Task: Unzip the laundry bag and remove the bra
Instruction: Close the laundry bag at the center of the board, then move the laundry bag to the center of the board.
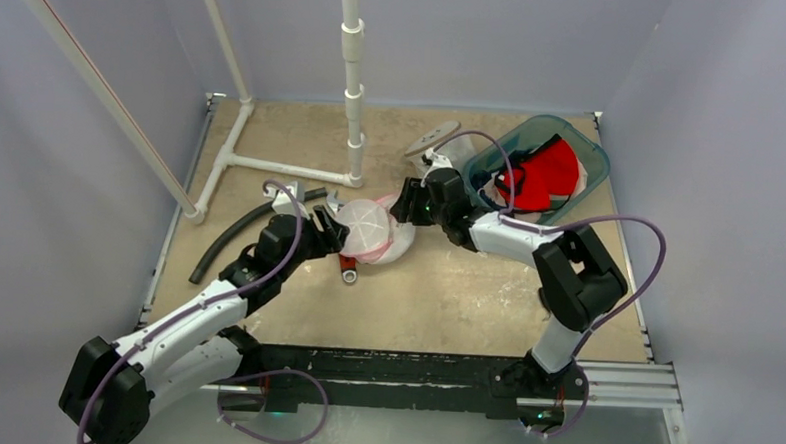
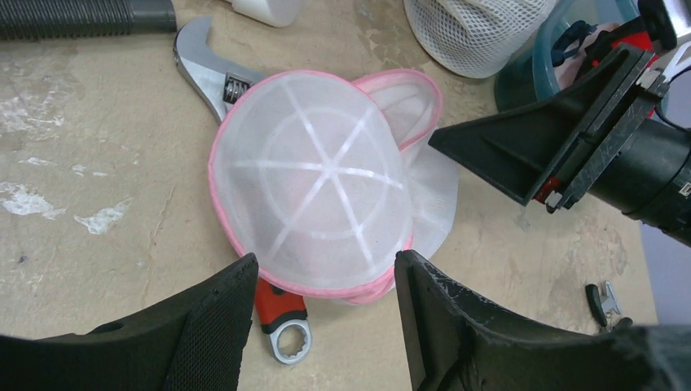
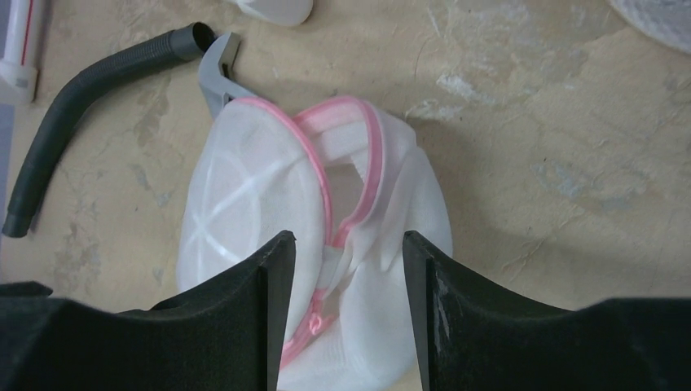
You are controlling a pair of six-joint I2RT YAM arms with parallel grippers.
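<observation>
At the near edge both arms reach in toward mid-table. Left gripper point(image 2: 322, 262) hovers well above the table on the left side, jaws apart, straddling the near rim of the laundry bag point(image 1: 374, 231) and clamped on nothing. The bag is a white mesh dome with pink trim, resting on the table point(image 1: 446, 294) right between the two grippers. Right gripper point(image 3: 346, 240) reaches in from the right, spread wide as well, a finger on either side of the pink zip edge, and I can see no pinch on it. From the right wrist the zip is parted, with a gap between the two pink edges and white fabric showing inside. Is that the bra? Can't tell. Under the bag lies a wrench point(image 2: 277, 303), red handle poking out on the near side, silver head out the far side. Left of it, a black hose point(image 1: 230, 237) curves across the table. Further back are a white pipe frame point(image 1: 271, 165) and a white mesh basket point(image 2: 477, 32). In the far right corner, a clear bin point(image 1: 594, 153) holds a red garment point(image 1: 549, 174).
</observation>
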